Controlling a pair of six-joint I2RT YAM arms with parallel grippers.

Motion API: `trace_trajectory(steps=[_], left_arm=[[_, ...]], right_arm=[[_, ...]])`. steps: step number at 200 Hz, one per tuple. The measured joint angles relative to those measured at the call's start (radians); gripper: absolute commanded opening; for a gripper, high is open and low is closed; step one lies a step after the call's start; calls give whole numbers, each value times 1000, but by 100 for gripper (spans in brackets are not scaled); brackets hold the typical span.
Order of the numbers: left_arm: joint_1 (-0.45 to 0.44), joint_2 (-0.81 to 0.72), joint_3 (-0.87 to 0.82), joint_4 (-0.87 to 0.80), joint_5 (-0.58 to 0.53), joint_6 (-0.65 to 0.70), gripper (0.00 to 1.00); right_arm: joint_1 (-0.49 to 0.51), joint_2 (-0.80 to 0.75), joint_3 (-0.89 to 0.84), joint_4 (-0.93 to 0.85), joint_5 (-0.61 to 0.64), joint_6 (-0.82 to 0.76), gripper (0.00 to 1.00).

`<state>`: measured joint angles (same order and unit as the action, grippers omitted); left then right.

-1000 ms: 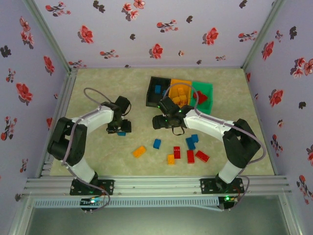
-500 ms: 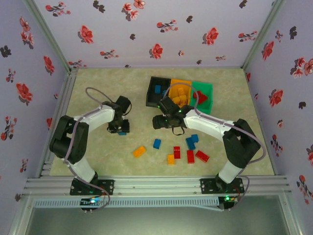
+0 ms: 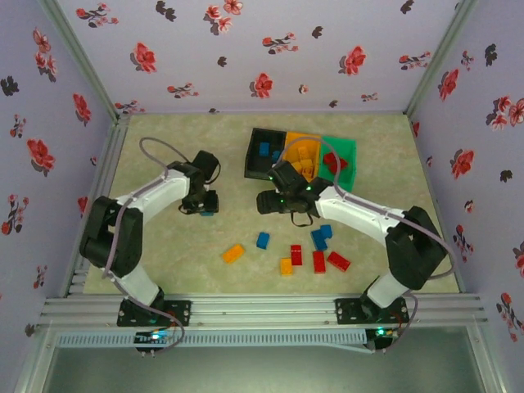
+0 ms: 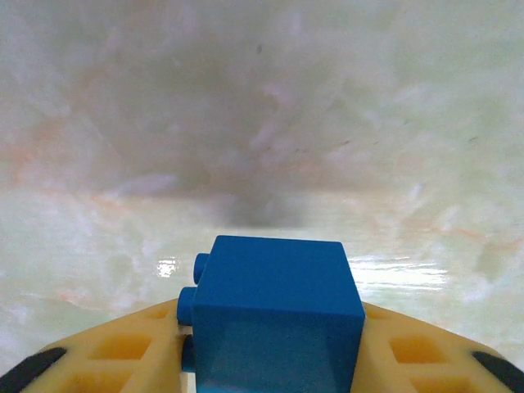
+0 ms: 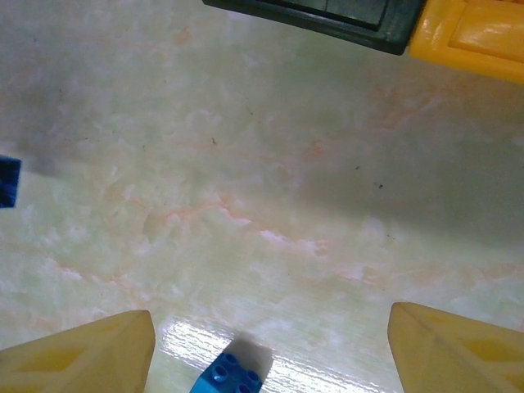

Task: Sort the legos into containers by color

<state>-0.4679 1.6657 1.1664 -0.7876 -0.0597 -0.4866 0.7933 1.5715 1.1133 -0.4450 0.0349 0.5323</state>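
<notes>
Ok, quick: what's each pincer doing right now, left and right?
Left pincer: closed on a blue lego.
Right pincer: open, holding nothing.

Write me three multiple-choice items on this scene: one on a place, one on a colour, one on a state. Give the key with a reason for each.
1. Which bin stands in the middle of the row?
A. black
B. orange
C. green

2. What colour is the brick between the fingers of the left gripper?
A. red
B. orange-yellow
C. blue

3. How does the right gripper stand?
A. open, gripping nothing
B. shut on a red brick
C. shut on a bin's rim

Key:
1. B: in the top view the orange bin stands between the black bin and the green bin.
2. C: the left wrist view shows a blue brick clamped between the yellow fingers.
3. A: in the right wrist view the two fingers stand far apart over the table, with nothing between them.
</notes>
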Motion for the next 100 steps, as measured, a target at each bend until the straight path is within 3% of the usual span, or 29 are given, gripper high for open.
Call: trace_trajectory(steps=[100], left_arm=[[-45, 58, 404, -95, 0, 43, 32]], right_arm=[[-16, -268, -192, -14, 98, 23, 78]])
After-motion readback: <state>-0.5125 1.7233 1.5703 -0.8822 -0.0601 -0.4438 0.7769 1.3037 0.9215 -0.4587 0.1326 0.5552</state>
